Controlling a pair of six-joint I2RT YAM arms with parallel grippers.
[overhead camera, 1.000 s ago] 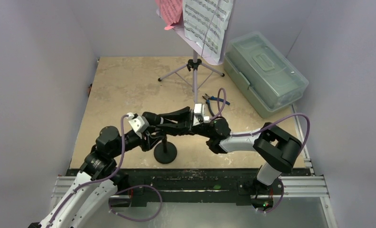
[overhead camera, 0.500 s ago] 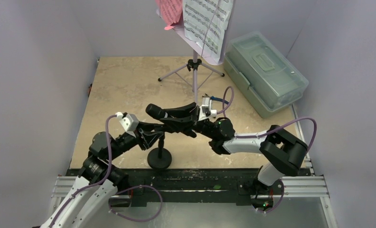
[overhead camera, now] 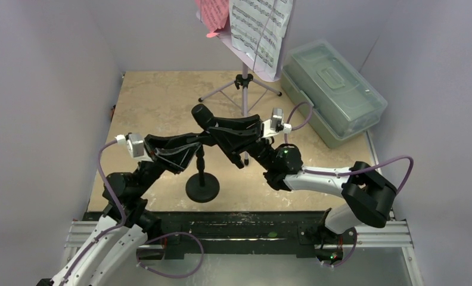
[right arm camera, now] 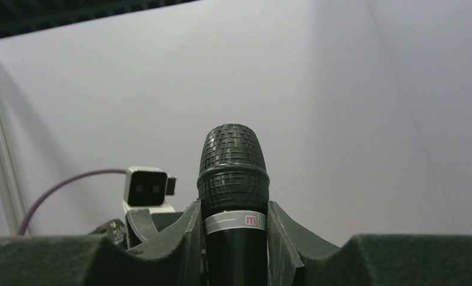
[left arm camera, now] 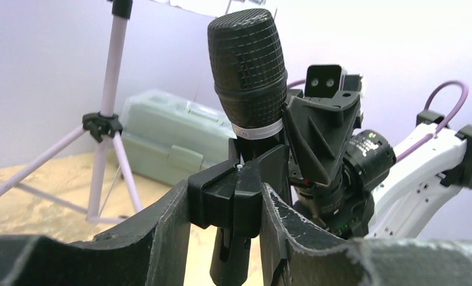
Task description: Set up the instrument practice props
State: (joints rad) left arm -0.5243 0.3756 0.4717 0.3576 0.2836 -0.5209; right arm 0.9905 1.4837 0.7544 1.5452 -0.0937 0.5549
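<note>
Right end effector (right arm camera: 233, 210) grips the black microphone (left arm camera: 245, 65), head toward 10 o'clock; left end effector (left arm camera: 227, 199) pins the mic stand (overhead camera: 202, 187) by its clip — seat it squarely.

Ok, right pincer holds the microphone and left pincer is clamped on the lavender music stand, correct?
Not quite. The left pincer is clamped on the mic stand's black clip, not the lavender music stand; the left wrist view shows it. The right pincer does hold the microphone.

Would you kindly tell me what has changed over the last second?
The left pincer, gripping the clip of the mic stand, and the right pincer, gripping the microphone, rose together, tilting its head upward. Grips unchanged; music stand, sheets and box stayed.
</note>
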